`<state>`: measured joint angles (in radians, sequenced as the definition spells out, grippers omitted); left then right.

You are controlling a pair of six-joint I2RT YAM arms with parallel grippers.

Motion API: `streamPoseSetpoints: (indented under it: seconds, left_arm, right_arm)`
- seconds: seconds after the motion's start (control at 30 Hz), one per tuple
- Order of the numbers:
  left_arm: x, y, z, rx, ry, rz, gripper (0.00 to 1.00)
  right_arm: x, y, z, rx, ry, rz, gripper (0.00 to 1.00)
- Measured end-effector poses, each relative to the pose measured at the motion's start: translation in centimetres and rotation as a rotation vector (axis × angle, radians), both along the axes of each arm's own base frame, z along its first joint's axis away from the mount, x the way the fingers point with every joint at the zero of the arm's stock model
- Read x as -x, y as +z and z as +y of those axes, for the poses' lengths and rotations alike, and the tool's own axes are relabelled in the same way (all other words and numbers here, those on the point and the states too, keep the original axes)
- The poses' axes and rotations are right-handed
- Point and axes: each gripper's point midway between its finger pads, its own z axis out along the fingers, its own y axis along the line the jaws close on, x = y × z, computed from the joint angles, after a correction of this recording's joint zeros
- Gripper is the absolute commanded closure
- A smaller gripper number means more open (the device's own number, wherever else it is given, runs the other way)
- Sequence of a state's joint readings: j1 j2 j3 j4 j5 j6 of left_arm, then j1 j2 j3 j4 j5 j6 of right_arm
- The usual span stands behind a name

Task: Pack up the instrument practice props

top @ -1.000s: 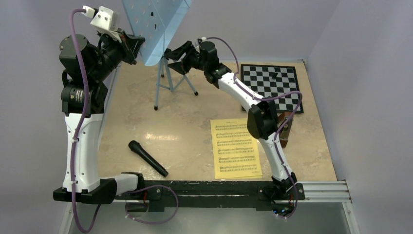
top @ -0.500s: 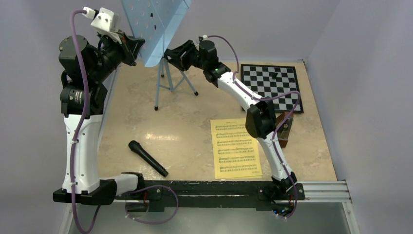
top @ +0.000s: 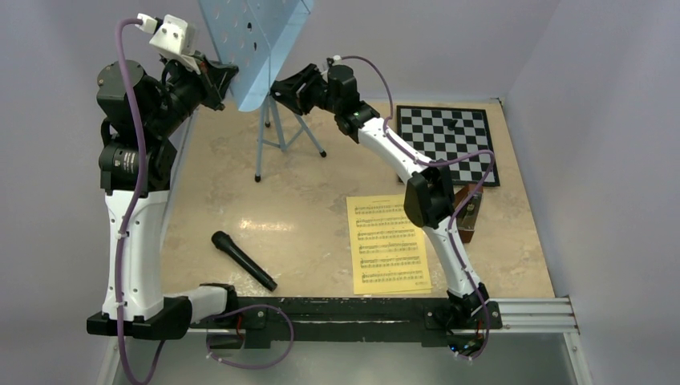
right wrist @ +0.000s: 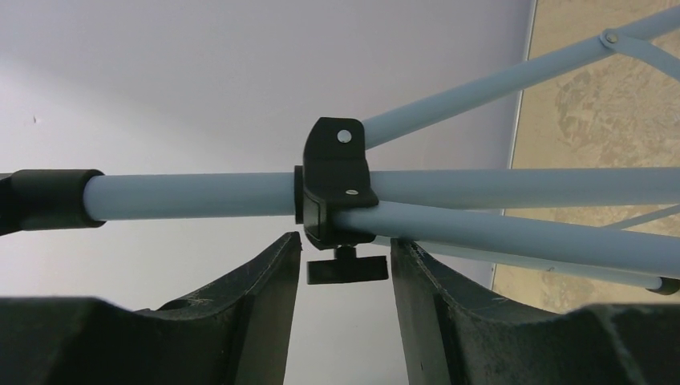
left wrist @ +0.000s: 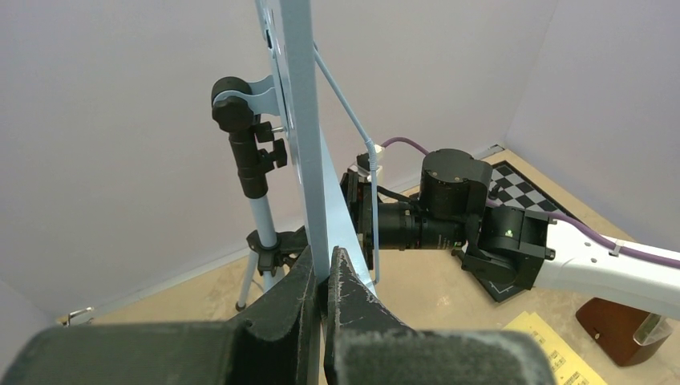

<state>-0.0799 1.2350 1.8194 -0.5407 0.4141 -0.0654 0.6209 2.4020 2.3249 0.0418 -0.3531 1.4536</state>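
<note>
**Music stand held at both ends, ready for folding**

At the left, the left gripper [left wrist: 325, 261] is clenched on the lower edge of the light-blue perforated tray [left wrist: 293, 96]. It holds the music stand [top: 269, 120] upright near the back of the table [top: 305, 216]. A black microphone [top: 243, 261] lies on the table in front of the left arm, untouched.

In the middle, the stand's tripod legs are spread with their feet on the table, so it is not yet collapsed. The right gripper [right wrist: 345, 257] is at the black collar [right wrist: 335, 180] where the legs meet the pole. Its fingers stand on either side of the small black locking knob [right wrist: 346, 271]. They are so close to it that I cannot tell whether they press it or only bracket it.

Further right, the yellow sheet-music page [top: 389, 245] lies flat near the front of the table. The brown metronome [top: 469, 212] stands just beyond it, partly hidden by the right arm. Both wait their turn, and the chessboard [top: 449, 140] in the back right corner is not part of the job.

The step in hand looks like taking down the stand, starting with the leg lock. The next move probably calls for a firm pinch on the knob and a wrist turn to loosen it. Meanwhile the left gripper must hold the tray steady against the twist. The knob is small, so the fingers could easily slip off it.
</note>
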Motion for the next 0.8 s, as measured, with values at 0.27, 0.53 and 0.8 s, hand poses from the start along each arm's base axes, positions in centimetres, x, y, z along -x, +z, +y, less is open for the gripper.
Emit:
streamPoseSetpoints:
  seconds: [0.27,0.53,0.8]
  left_arm:
    - [-0.15,-0.09,-0.18,-0.003,-0.001,0.001,1.0]
    - [-0.35,-0.13,-0.28,-0.005,0.004,0.002,1.0]
    - [-0.42,-0.13,-0.35,-0.005,0.004,0.001,1.0]
  right_arm:
    - [0.13,0.5,0.1,-0.007,0.002,-0.009,0.53]
    - [0.14,0.42,0.14,-0.013,0.005,0.003,0.46]
    - [0.27,0.71,0.22,-0.027,0.01,0.013,0.49]
